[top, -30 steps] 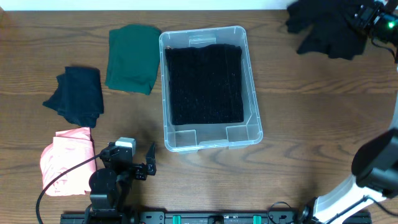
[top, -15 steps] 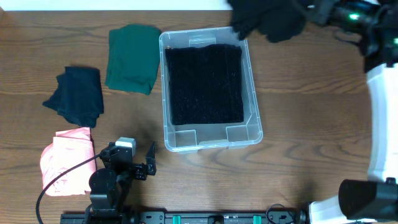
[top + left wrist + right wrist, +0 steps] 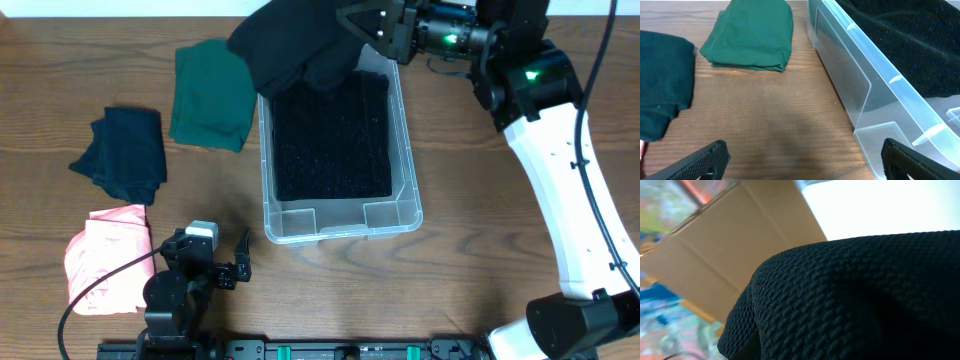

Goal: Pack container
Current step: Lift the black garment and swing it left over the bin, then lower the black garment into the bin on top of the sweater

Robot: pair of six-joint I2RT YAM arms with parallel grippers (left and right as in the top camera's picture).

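Note:
The clear plastic container (image 3: 400,215) stands mid-table with a folded black knit garment (image 3: 335,145) lying inside. My right gripper (image 3: 358,22) is shut on a second black knit garment (image 3: 290,40) and holds it in the air over the container's far left corner. That cloth covers the lower right part of the right wrist view (image 3: 855,300), hiding the fingers. My left gripper (image 3: 232,262) is open and empty near the table's front edge, left of the container. In the left wrist view the container wall (image 3: 860,85) is to the right of the open jaws (image 3: 805,160).
A folded green garment (image 3: 212,92) lies left of the container, also in the left wrist view (image 3: 752,35). A dark navy garment (image 3: 125,152) lies further left, and a pink garment (image 3: 105,258) at the front left.
My right arm has swung left from the far right corner, carrying the black garment to above the container's far left end. The left arm has not moved.

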